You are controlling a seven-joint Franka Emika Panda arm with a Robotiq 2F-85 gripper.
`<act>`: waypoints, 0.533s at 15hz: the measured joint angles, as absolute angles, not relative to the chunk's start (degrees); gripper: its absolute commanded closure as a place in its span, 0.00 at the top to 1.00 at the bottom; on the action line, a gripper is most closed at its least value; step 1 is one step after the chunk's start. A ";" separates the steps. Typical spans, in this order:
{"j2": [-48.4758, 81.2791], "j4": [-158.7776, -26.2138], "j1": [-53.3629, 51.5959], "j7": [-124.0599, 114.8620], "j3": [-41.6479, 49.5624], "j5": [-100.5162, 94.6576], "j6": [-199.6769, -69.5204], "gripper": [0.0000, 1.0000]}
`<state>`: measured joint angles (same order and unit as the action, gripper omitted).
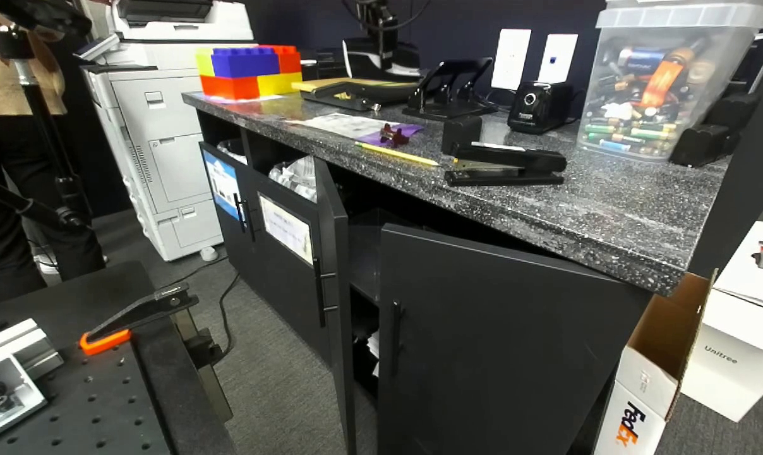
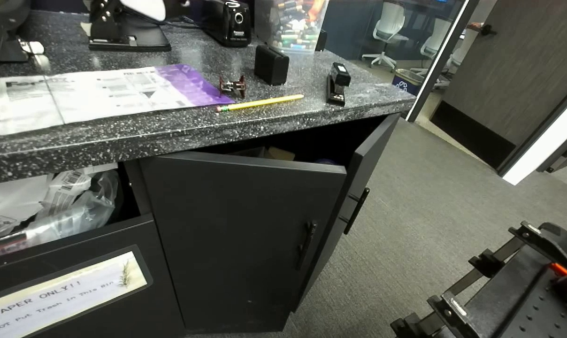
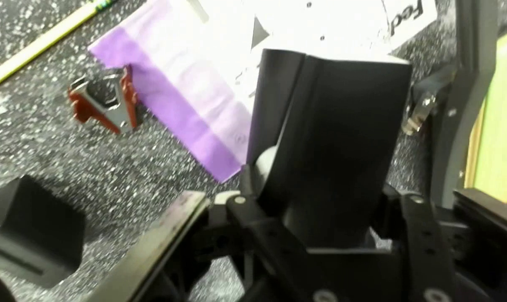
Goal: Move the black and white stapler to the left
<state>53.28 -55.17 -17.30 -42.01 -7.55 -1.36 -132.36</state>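
The black and white stapler (image 3: 333, 138) fills the space between the fingers of my gripper (image 3: 318, 188) in the wrist view. Its black arm points up the picture, and a bit of white shows by the left finger. The fingers press on both its sides. In an exterior view the stapler (image 1: 356, 62) hangs below my gripper (image 1: 386, 54) at the back of the counter (image 1: 621, 202) and seems raised. In an exterior view only its white base (image 2: 145, 7) shows at the top edge. The contact faces are dark and partly hidden.
A slim black tool (image 3: 465, 96) lies by a yellow-green board (image 3: 501, 113). A black stand (image 1: 451, 95) is close by. A printed paper (image 2: 100, 96), staple remover (image 2: 232, 87), pencil (image 2: 264, 102), black block (image 2: 271, 65) and small black stapler (image 2: 338, 84) lie nearer the counter's front edge.
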 measured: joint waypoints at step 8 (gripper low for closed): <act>68.81 -37.58 -18.75 -22.53 -15.70 -0.81 -116.56 0.34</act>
<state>68.81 -37.58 -18.75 -22.53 -15.70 -0.81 -116.56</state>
